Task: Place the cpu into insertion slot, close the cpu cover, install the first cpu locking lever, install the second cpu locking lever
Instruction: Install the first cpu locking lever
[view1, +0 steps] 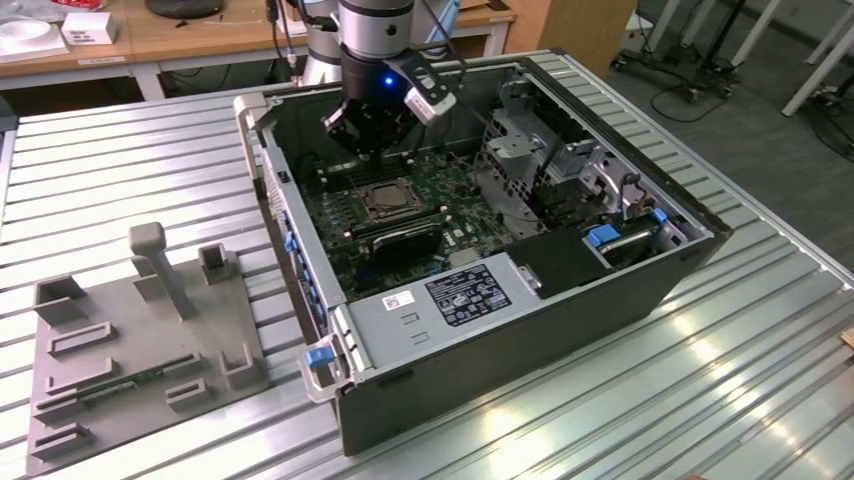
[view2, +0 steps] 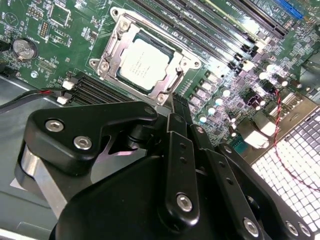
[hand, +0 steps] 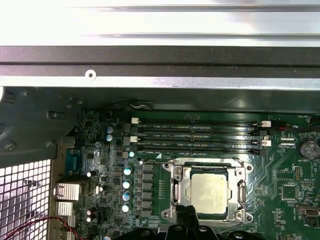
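Observation:
The cpu (view2: 144, 63) is a pale silvery square lying flat in the insertion slot (view2: 106, 64) on the green motherboard, and it also shows in the first wrist view (hand: 209, 192). The cpu cover (view2: 175, 75), a silvery frame, lies flat around it, with the chip showing through its cut-out (hand: 181, 192). My gripper (view2: 179, 104) hovers just beside one edge of the socket with its black fingers pressed together and nothing between them. In the exterior view the gripper (view1: 383, 160) hangs inside the open computer case, just above the socket (view1: 387, 196).
Long black memory slots (hand: 197, 136) run beside the socket. The case walls (view1: 274, 190) and a metal drive cage (view1: 527, 160) hem the board in. A grey fixture tray (view1: 134, 330) lies on the ribbed metal table at the exterior view's left. A red wire (view2: 280, 120) crosses a perforated grille.

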